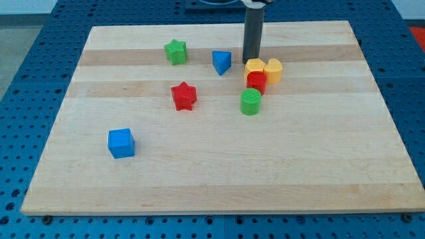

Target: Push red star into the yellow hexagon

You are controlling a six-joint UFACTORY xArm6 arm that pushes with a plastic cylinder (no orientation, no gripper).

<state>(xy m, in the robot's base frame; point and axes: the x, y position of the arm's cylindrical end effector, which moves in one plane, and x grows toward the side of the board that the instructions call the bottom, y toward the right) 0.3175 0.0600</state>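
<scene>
Camera view. The board lay flat and carried eight blocks. The red star sat left of centre, well apart from all other blocks. The yellow hexagon sat toward the view's top right of centre, touching a second yellow block on its right; that block's shape could not be told with certainty. A red cylinder sat directly below the hexagon, touching it, and a green cylinder stood just below that. A blue triangular block lay between the star and the hexagon, nearer the view's top. A green star sat above the red star; a blue cube sat at the lower left.

The arm carried no gripper, so there was nothing to open or close; it held nothing. My tip stood at the hexagon's upper left edge, just beside or touching it; which one could not be told. The tip was well apart from the red star.

Hazards, as judged:
1. A tip departure toward the view's right or bottom would likely displace the hexagon and the cluster.
2. The tip needed to reach the star's left side; a direct path risked clipping the blue triangular block.
3. An off-centre push would likely rotate the star and send it into the red cylinder or green cylinder instead.
</scene>
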